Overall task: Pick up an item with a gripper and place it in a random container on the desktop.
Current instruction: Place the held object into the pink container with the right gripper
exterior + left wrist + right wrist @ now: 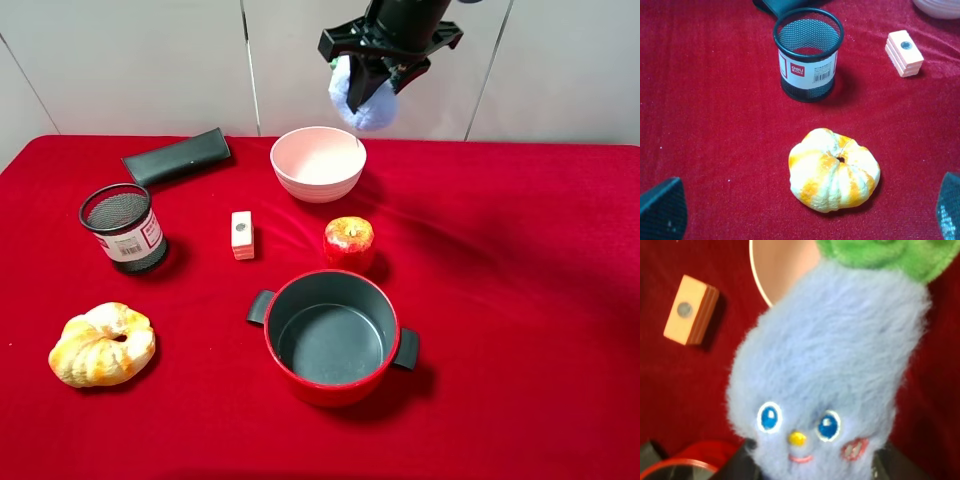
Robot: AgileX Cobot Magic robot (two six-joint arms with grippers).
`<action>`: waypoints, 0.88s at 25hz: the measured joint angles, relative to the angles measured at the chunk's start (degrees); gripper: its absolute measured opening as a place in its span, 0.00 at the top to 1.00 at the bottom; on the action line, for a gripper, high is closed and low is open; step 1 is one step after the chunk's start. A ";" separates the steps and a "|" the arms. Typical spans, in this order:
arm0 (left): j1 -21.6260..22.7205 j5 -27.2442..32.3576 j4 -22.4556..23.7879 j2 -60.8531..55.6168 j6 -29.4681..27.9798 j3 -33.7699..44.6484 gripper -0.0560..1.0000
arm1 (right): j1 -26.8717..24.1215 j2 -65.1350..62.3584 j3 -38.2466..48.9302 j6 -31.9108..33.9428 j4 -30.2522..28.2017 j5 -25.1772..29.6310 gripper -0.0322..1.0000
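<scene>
Red cloth (670, 400) backs a fuzzy pale-blue plush toy (835, 365), green-bowed, blue-eyed.

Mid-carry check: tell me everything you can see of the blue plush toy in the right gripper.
The plush toy is small, egg-shaped, pale blue and fuzzy, with a green leafy bow on top, embroidered blue eyes, a yellow beak, a pink smile and one pink cheek mark. The right gripper is shut on it, clamping both sides, and holds it in the air by the far rim of the pink-white bowl. Nothing else touches it. No tag shows.
</scene>
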 joint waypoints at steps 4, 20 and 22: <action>0.00 0.00 0.00 0.00 0.00 0.00 0.01 | 0.00 3.12 -2.67 0.00 1.09 -0.03 0.74; 0.00 0.00 0.00 0.00 0.00 0.00 0.01 | 0.00 15.15 -6.59 -2.58 0.84 -14.68 0.74; 0.00 0.00 0.00 0.00 0.00 0.00 0.01 | 0.00 16.46 -6.59 -2.72 0.47 -16.11 0.74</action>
